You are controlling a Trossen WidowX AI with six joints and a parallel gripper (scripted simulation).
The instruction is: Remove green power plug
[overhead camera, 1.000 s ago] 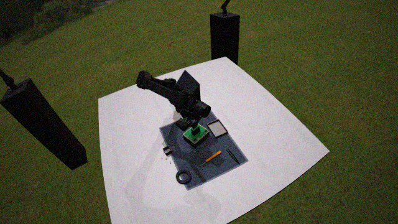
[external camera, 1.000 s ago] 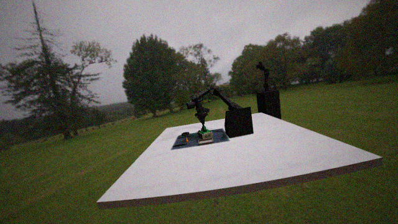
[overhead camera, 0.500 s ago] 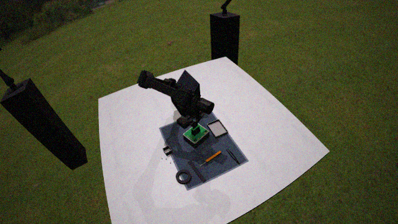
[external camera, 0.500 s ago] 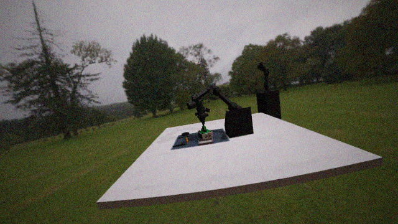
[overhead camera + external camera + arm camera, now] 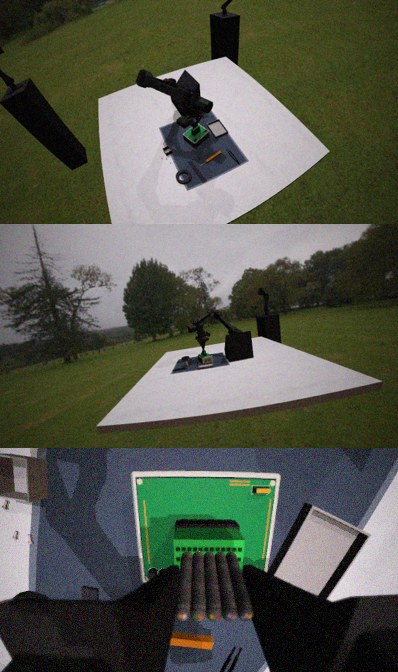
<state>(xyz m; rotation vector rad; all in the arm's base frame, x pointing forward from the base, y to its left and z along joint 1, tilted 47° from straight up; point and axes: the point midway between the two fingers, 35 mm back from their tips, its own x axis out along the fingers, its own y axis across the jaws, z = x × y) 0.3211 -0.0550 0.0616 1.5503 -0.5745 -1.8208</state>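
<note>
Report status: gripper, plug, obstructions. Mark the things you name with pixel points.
Gripper (image 5: pixel 195 125) (image 5: pixel 203 350) (image 5: pixel 210 573) shut on green power plug (image 5: pixel 210 546). Plug at circuit board (image 5: pixel 187 135) (image 5: pixel 201 356) (image 5: pixel 160 503); whether freed, can't tell. Grey tray (image 5: pixel 217 128) (image 5: pixel 205 366) (image 5: pixel 311 557) empty alongside, nothing seen blocking the way.

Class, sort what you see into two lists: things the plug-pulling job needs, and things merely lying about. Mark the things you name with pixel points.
Needed:
- green power plug (image 5: pixel 209 546)
- circuit board (image 5: pixel 203 133) (image 5: pixel 200 495)
- grey tray (image 5: pixel 217 128) (image 5: pixel 312 555)

Lying about:
- orange-handled tool (image 5: pixel 214 156) (image 5: pixel 192 641)
- black tweezers (image 5: pixel 234 157)
- black ring (image 5: pixel 177 180)
</note>
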